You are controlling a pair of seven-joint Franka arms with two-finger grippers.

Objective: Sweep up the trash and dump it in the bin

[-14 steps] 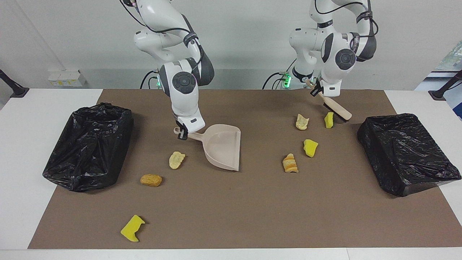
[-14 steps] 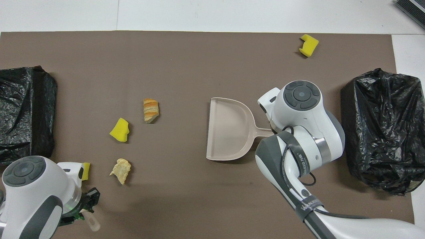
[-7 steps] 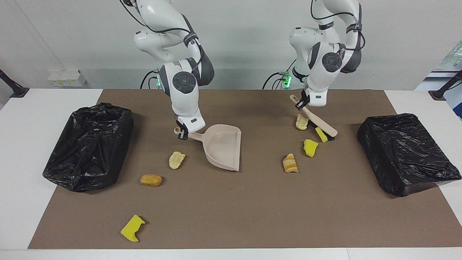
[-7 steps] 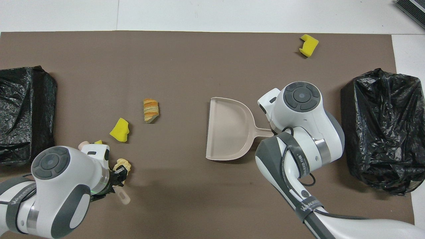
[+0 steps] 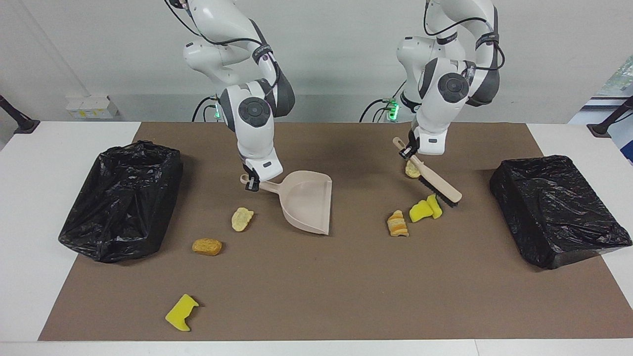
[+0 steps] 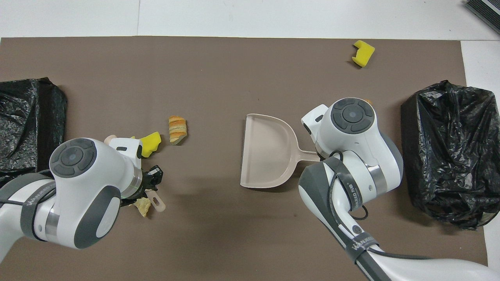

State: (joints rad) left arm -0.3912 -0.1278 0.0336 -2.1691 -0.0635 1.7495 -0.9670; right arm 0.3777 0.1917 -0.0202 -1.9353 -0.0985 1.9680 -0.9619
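Observation:
My right gripper (image 5: 252,184) is shut on the handle of the beige dustpan (image 5: 305,200), which rests on the mat with its mouth toward the left arm's end. My left gripper (image 5: 406,152) is shut on the handle of a wooden brush (image 5: 439,187); its bristles touch two yellow sponge chunks (image 5: 424,209) of the trash. A striped pastry piece (image 5: 397,223) lies beside them, and a pale piece (image 5: 412,171) sits partly hidden by the brush handle. Near the dustpan lie a pale scrap (image 5: 242,219), a tan nugget (image 5: 207,246) and a yellow sponge (image 5: 181,312). In the overhead view the dustpan (image 6: 267,156) lies open and holds nothing.
A bin lined with a black bag (image 5: 121,198) stands at the right arm's end of the brown mat (image 5: 316,296). A second black-bagged bin (image 5: 556,207) stands at the left arm's end. White table (image 5: 29,198) borders the mat.
My left arm has swept the brush away from the robots and toward the dustpan, pushing one yellow chunk against the other. The dustpan and right arm have hardly moved.

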